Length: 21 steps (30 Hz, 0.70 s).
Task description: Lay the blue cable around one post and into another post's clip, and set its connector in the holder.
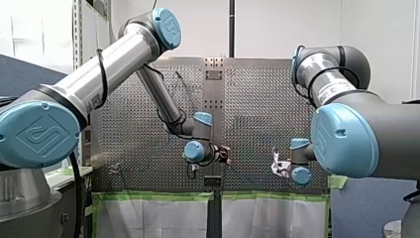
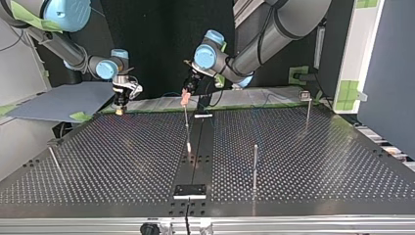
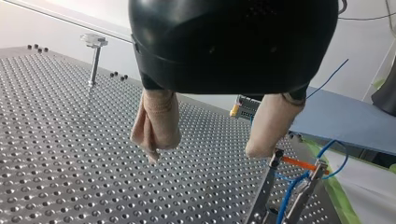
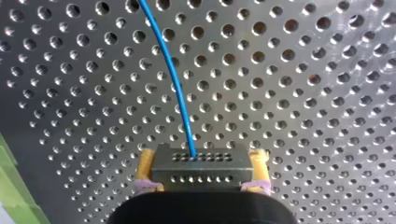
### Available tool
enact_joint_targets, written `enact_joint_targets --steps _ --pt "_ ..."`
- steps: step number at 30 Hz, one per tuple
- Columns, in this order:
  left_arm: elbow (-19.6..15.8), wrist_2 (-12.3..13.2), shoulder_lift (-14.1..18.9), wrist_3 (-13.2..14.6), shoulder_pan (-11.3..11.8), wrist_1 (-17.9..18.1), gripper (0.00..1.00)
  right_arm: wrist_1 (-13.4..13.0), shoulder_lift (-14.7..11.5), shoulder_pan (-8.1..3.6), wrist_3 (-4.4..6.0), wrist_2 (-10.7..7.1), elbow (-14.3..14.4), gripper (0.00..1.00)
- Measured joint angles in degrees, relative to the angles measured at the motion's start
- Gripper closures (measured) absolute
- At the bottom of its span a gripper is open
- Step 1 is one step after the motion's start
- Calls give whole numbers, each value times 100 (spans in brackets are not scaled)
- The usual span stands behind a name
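I have my left gripper (image 3: 203, 151) hanging just above the table (image 3: 70, 154) with its jaws apart and nothing between the beige pads (image 3: 156, 126). The middle post (image 3: 267, 184) stands just beside and slightly ahead of it, and in the top view the same gripper (image 2: 186, 98) sits right over that post (image 2: 187, 128). The blue cable (image 3: 288, 198) runs past the post's top, where an orange piece (image 3: 294, 163) lies. It loops out on the far side of the post, and I cannot tell whether it sits in the clip. My right gripper (image 4: 201, 158) is clamped on the connector (image 4: 201, 173), a dark block with rows of small holes gripped between yellow pads (image 4: 145, 163), and the cable (image 4: 173, 79) leaves its upper face and curves away over the perforated plate. In the top view this gripper (image 2: 119, 108) is well apart from the middle post, toward the view's left, by the table's far edge. In the front view it (image 1: 278, 166) is to the post's right and my left gripper (image 1: 225, 154) is nearer the centre strip. A second post (image 2: 255, 166) stands near the middle post at the top view's right, a third (image 2: 307, 108) farther right and back, and a dark plate (image 2: 191, 190) lies on the centre strip toward the top-view camera
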Motion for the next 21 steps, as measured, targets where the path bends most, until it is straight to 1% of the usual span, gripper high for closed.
enact_joint_targets --steps 4,6,9,13,16,21 --pt "-24 -105 116 138 -68 -141 2 -1 -1 0 0 -4 -2 91" --pt "-90 -206 219 238 -123 -247 2 1 0 -5 4 -6 -3 91" --pt "-248 -385 398 310 -188 -342 2 3 1 -9 13 -8 -3 91" --pt "-484 -626 640 263 -236 -232 2 -7 3 -16 24 -13 -4 91" --pt "-641 -784 798 233 -255 -168 2 -11 3 -17 40 -50 -3 91" --pt "-922 -1067 1081 164 -255 -193 2 -20 4 -19 58 -91 -4 91"
